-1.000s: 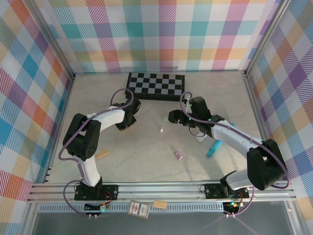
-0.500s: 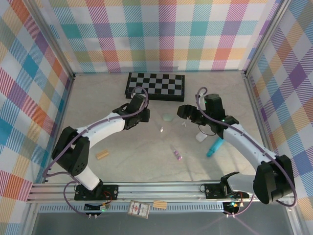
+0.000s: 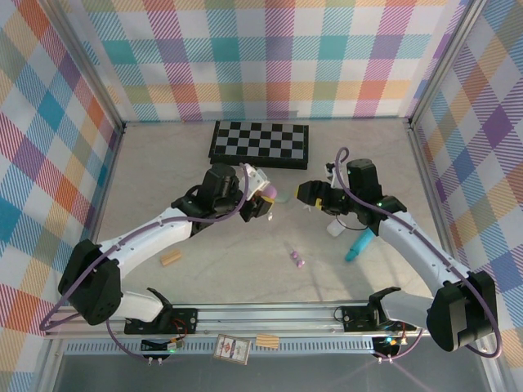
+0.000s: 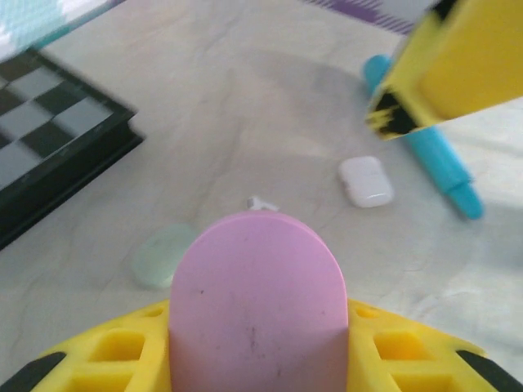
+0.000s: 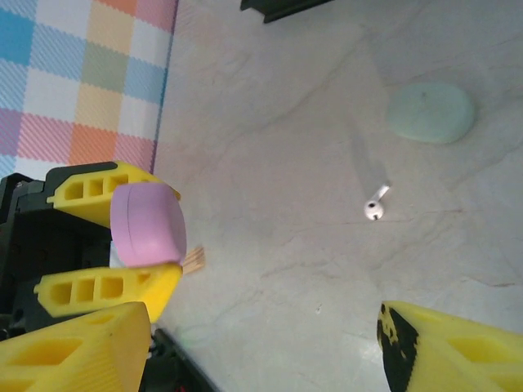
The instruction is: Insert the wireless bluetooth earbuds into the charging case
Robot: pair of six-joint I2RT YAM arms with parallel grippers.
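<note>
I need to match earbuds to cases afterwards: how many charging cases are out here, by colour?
pink case: 1
mint-green case: 1
white case: 1
Total: 3

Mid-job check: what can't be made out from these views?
Pink case: open or shut unclear; left wrist view is a blurred close-up, left gripper covers its sides.
Pink-purple earbuds: too small in top view to count.
Teal stick: middle behind right gripper, left wrist view.
</note>
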